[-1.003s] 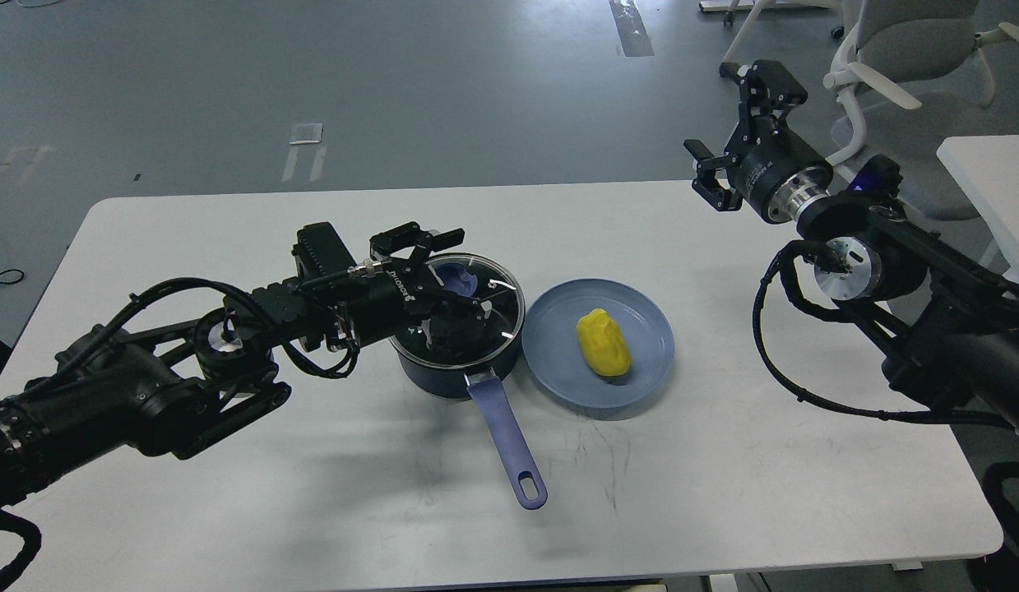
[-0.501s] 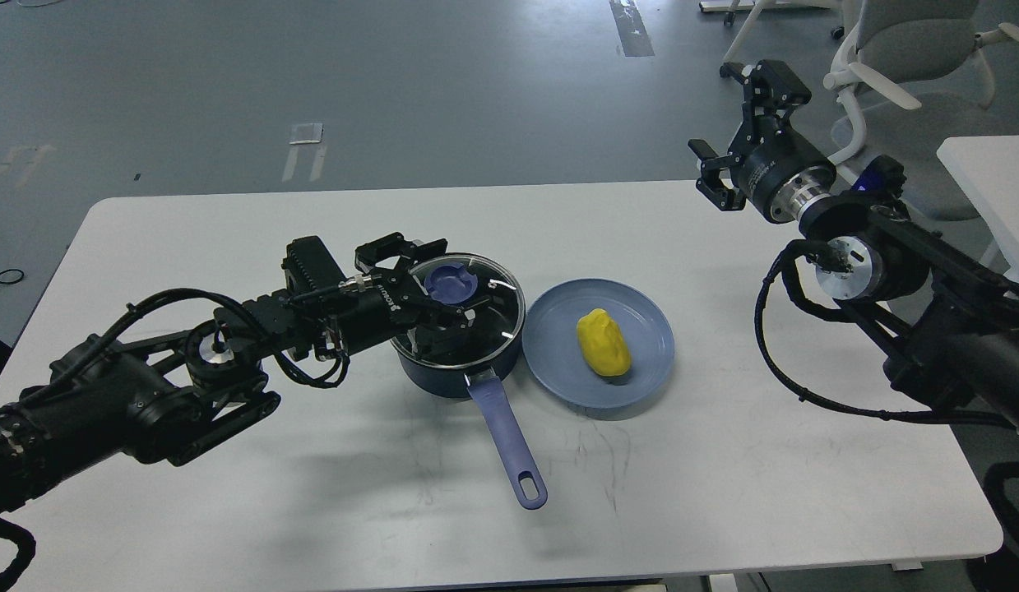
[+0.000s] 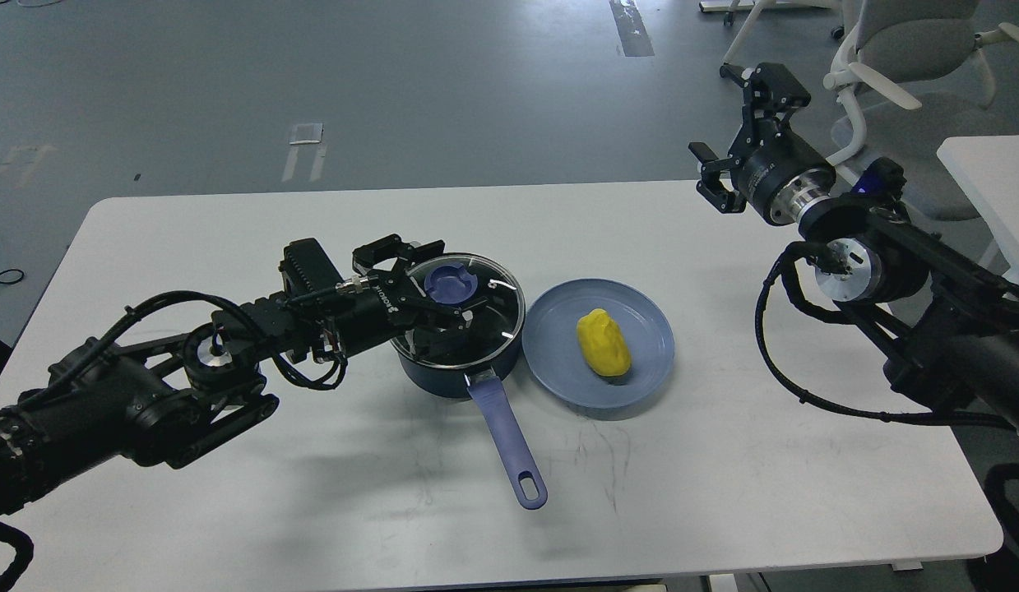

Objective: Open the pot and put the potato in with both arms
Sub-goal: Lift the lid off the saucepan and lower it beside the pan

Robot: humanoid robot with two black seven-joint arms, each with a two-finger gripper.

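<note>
The dark navy pot stands mid-table with its glass lid on, and its periwinkle handle points toward me. My left gripper is open. Its fingers sit on either side of the lid's blue knob, one beyond it and one on my side. The yellow potato lies on a light-blue plate just right of the pot. My right gripper is open and empty, raised above the table's far right edge, well away from the potato.
The white table reaches to the front and right. Office chairs and another white table stand behind my right arm. My left arm's cables hang just left of the pot.
My left gripper drew back to the left from over the lid, uncovering the blue knob, which now sits between its fingers. My right gripper barely moved. Pot, plate and potato stayed put.
</note>
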